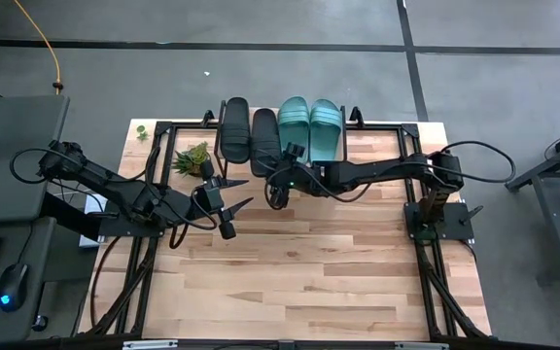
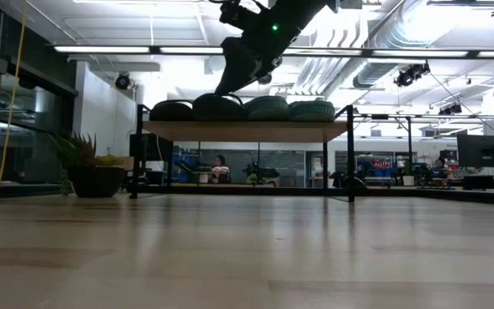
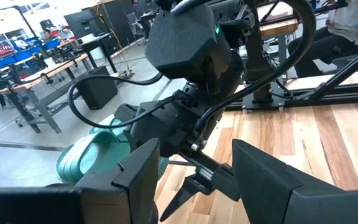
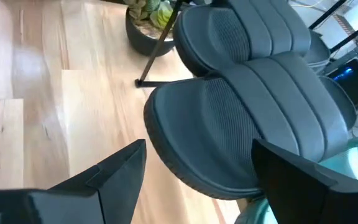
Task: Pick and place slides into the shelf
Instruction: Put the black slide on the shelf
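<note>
From above, all four rubber slide sandals sit side by side on the low wooden-topped shelf [image 1: 353,146] at the table's far edge: two black slides [image 1: 249,134] toward the left, two teal-green slides [image 1: 310,124] toward the right, each with its long axis running from the far edge toward the near edge. The right gripper [image 1: 278,194] hangs just off the near ends of the black pair, its arm reaching in from the right edge. The left gripper [image 1: 231,209] waits over bare table wood toward the left edge, fingers spread and empty, beside a small potted plant [image 1: 193,158].

At table height, the four slides show as low humps on the shelf plank, with the right gripper above the second black one.

The left wrist view looks across at the right arm's wrist and a teal sole beyond it.

The right wrist view shows the right gripper's two fingers spread wide, holding nothing, with the nearer black slide's ribbed strap between and just ahead of them. The right arm is clearly the nearer one; with every slide shelved, placing looks finished, and backing straight off along the slide's length seems the safe exit.
</note>
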